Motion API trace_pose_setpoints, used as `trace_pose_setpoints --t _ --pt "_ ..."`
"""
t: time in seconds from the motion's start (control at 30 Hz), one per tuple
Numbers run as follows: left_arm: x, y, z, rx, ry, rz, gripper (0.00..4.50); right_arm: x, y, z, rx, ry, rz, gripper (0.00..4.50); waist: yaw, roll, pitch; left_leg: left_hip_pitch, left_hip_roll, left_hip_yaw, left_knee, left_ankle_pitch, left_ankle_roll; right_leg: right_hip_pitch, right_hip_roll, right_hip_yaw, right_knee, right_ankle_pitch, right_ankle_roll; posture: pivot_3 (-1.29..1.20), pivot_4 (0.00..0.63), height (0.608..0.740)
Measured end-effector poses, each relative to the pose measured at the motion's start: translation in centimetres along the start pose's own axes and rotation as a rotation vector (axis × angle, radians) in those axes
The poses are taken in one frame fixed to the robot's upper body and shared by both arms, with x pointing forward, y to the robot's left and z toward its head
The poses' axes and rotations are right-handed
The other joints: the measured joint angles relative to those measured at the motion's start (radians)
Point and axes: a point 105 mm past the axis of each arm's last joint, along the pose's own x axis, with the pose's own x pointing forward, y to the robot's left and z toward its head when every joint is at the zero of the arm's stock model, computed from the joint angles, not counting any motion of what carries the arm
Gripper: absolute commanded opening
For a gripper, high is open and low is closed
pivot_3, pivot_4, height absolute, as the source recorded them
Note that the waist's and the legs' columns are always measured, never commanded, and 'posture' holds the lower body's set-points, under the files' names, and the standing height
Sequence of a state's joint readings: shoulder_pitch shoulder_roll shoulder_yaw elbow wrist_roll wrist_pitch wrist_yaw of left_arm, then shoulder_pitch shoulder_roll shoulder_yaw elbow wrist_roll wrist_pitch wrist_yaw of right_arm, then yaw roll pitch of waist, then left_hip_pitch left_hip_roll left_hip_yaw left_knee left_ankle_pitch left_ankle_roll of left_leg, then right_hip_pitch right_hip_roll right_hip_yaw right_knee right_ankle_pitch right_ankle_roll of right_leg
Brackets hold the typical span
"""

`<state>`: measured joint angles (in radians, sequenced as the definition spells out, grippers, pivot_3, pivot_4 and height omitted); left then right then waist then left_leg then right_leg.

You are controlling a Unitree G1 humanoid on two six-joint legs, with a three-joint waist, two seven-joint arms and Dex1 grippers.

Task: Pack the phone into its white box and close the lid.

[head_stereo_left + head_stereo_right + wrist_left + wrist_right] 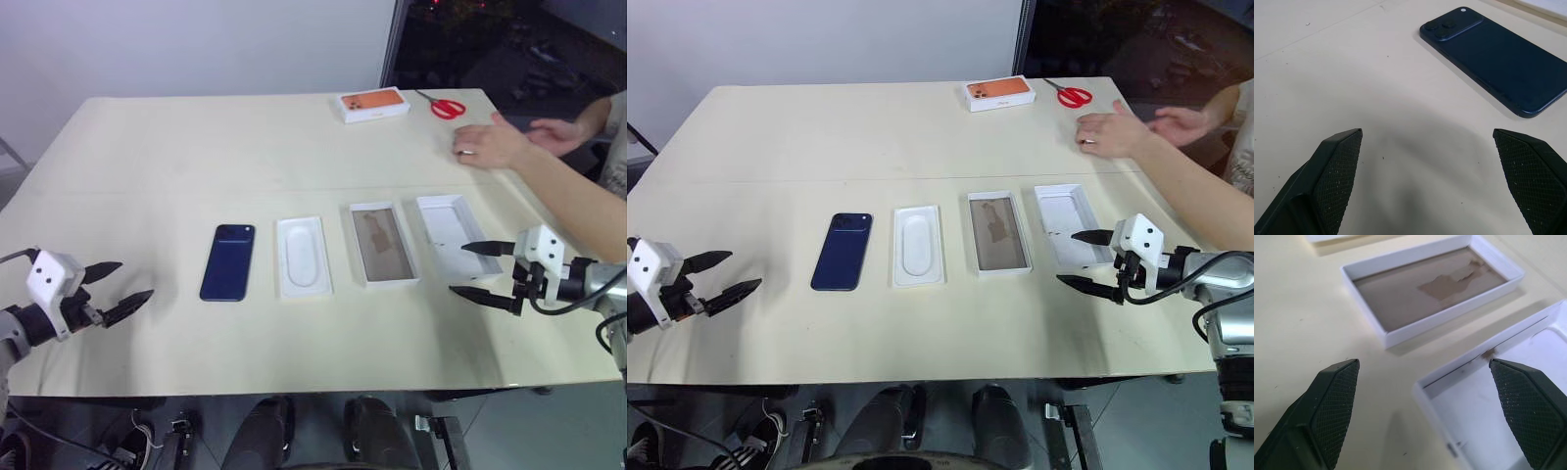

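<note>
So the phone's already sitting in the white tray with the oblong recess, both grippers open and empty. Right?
Not quite. The phone lies on the table beside the white tray, on its left, not in it; the left eye view shows this. Left gripper and right gripper are open and empty, as you said.

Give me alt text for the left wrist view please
A dark blue phone lies flat on a beige table, back up, beyond the open left pincer, whose two black fingers stand wide apart, touching nothing.

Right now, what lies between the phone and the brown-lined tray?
The white box with its oblong recess lies between the phone and the brown-lined tray, seen in both eye views.
</note>
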<state>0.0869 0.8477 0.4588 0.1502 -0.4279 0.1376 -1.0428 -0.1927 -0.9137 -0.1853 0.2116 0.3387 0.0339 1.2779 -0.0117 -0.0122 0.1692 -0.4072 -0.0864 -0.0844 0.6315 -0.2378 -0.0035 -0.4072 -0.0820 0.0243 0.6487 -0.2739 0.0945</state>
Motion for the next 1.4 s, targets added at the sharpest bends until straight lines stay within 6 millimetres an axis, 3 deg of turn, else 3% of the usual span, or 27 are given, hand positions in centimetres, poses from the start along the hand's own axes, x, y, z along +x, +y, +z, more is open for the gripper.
trace_pose_setpoints --t 0.6,0.97,1.17,1.4 --pt "0.3 -0.3 1.2 -0.02 -0.036 -0.001 4.5 0.3 -0.8 0.6 -0.011 -0.012 -0.036 4.44 0.0 0.0 0.0 0.0 0.0 0.0 0.0 0.0 0.0 0.0 0.0 0.0 0.0 0.0 0.0 0.0 0.15 0.74" --pt "1.8 -1.1 2.7 -0.139 -0.06 -0.018 4.5 1.3 -1.2 1.9 -0.034 -0.03 -0.028 4.44 0.0 0.0 0.0 0.0 0.0 0.0 0.0 0.0 0.0 0.0 0.0 0.0 0.0 0.0 0.0 0.0 0.15 0.74" --pt "5.4 -2.9 6.4 -0.3 -0.203 -0.067 4.5 3.6 -0.6 4.4 -0.103 -0.069 0.024 4.44 0.001 0.0 0.0 0.0 0.0 0.0 0.001 0.0 0.0 0.0 0.0 0.0 0.001 0.0 0.0 0.0 0.15 0.74" --pt "10.7 -6.8 8.1 -0.532 -0.211 -0.168 4.5 6.2 0.1 6.2 -0.172 -0.082 0.074 4.44 0.001 -0.001 0.0 -0.001 -0.001 -0.001 0.002 0.0 0.0 0.0 0.001 -0.001 0.002 0.0 0.0 0.0 0.15 0.74"
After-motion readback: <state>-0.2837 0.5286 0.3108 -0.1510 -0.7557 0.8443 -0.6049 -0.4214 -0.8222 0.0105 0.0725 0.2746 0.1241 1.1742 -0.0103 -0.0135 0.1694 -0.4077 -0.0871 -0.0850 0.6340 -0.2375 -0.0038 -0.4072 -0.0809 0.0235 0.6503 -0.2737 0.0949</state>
